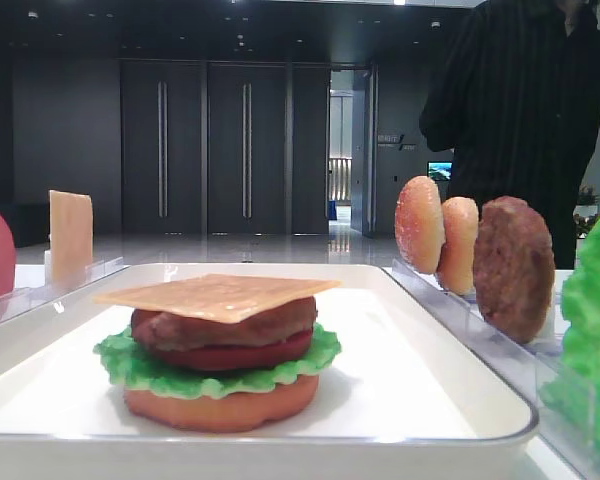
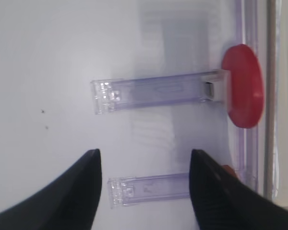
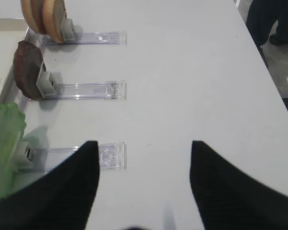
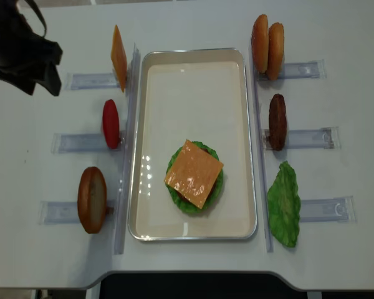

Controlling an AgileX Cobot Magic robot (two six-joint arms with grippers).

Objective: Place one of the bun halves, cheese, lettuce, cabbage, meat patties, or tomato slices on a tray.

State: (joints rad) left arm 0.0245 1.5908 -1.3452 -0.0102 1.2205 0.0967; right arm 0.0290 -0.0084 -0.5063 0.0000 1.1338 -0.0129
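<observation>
On the white tray [image 4: 193, 75] sits a stack with a square cheese slice [image 4: 194, 173] on top, over a meat patty [image 1: 225, 325], a tomato slice [image 1: 235, 356], lettuce [image 1: 140, 372] and a flat bun half [image 1: 220, 408]. Left of the tray, another cheese slice [image 4: 118, 57], a tomato slice [image 2: 242, 86] and a bun half [image 4: 91, 199] stand in holders. On the right stand two bun halves [image 4: 268, 47], a patty [image 3: 28, 69] and lettuce [image 3: 5, 143]. My left gripper [image 2: 144, 152] hangs open and empty to the left of the tray. My right gripper [image 3: 144, 143] is open and empty past the lettuce holder's end.
Clear acrylic holders [image 3: 81, 90] lie on the white table on both sides of the tray. A person in dark clothes [image 1: 520, 100] stands at the far right. A dark bulky object [image 4: 22, 50] sits over the back left corner.
</observation>
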